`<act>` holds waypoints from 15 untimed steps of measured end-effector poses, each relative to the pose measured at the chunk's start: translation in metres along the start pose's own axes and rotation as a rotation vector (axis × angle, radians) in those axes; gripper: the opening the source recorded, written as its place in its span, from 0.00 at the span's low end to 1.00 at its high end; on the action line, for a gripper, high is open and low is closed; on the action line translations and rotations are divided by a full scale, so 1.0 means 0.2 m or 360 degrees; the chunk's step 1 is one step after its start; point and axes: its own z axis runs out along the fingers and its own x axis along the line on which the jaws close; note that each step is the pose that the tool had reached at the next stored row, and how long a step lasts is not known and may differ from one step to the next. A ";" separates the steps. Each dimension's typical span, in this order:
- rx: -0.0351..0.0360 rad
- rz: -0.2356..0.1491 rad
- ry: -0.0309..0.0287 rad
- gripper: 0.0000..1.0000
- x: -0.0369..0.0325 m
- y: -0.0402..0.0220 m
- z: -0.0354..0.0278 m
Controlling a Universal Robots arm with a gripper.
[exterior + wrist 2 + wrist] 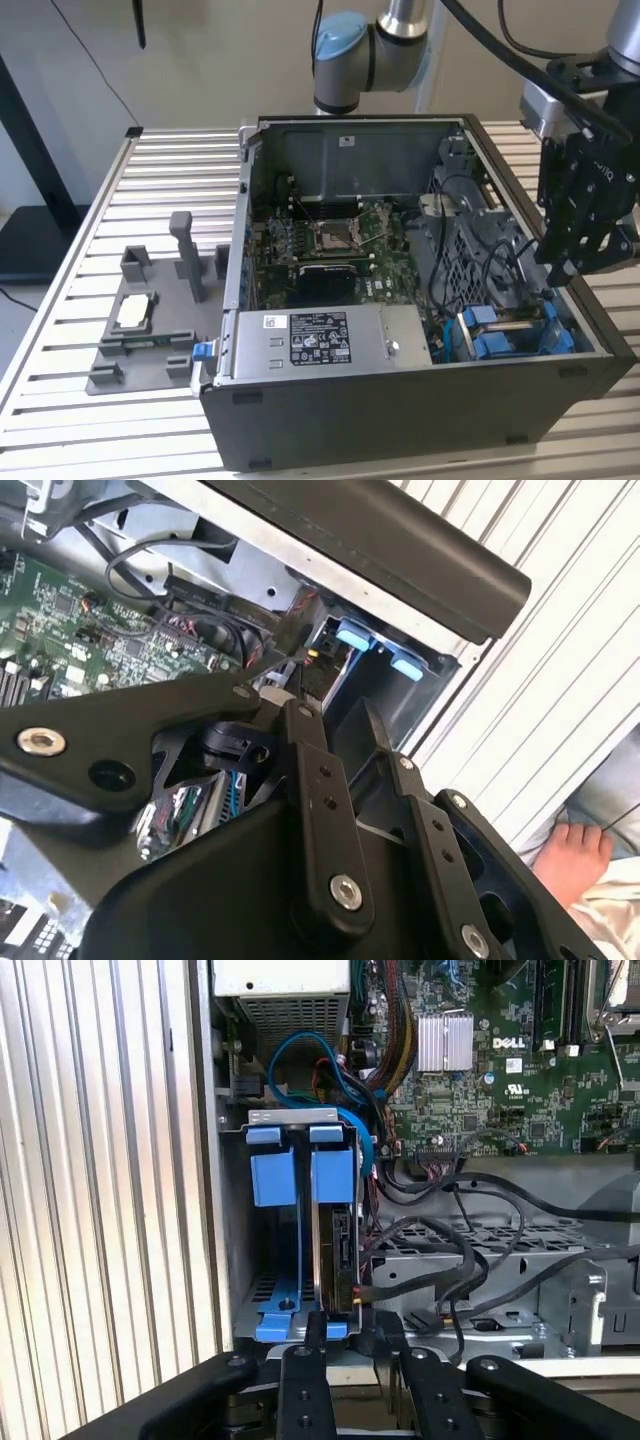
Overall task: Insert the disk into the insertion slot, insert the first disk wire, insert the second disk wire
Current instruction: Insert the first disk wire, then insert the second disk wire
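One claw (352, 1328) hung before the drive bay (232, 1260); open or closed, I could not tell. Straight beyond it the disk (340, 1250) stood edge-on in its slot, long axis running away, toward the power supply, leftward in the exterior view.

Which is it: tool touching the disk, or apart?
Cannot tell. In the first wrist view the tool overlaps the end of the disk, hiding any gap; the exterior view leaves the tool's height unclear.
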 end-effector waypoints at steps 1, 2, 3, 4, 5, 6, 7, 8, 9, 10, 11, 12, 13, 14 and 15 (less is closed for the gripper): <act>-0.0020 0.0000 0.00008 0.34 0.000 -0.010 0.001; -0.0039 0.0000 0.00020 0.34 -0.001 -0.019 0.001; -0.0054 0.0001 0.00031 0.34 -0.001 -0.029 0.002; -0.0064 0.0001 0.00030 0.34 -0.002 -0.038 0.003; -0.0070 0.0001 0.00021 0.34 -0.002 -0.046 0.003; -0.0075 0.0001 0.00011 0.34 -0.003 -0.055 0.004; -0.0078 0.0001 -0.00002 0.34 -0.003 -0.063 0.004; -0.0081 0.0001 -0.00016 0.34 -0.004 -0.068 0.004; -0.0085 0.0001 -0.00033 0.34 -0.004 -0.073 0.000; -0.0089 0.0001 -0.00048 0.34 -0.004 -0.076 -0.007; -0.0090 0.0001 -0.00054 0.34 -0.005 -0.080 -0.018; -0.0091 0.0001 -0.00064 0.34 -0.005 -0.082 -0.030; -0.0091 0.0002 -0.00073 0.34 -0.005 -0.084 -0.044; -0.0091 0.0002 -0.00086 0.34 -0.006 -0.085 -0.055; -0.0091 0.0002 -0.00097 0.34 -0.007 -0.086 -0.064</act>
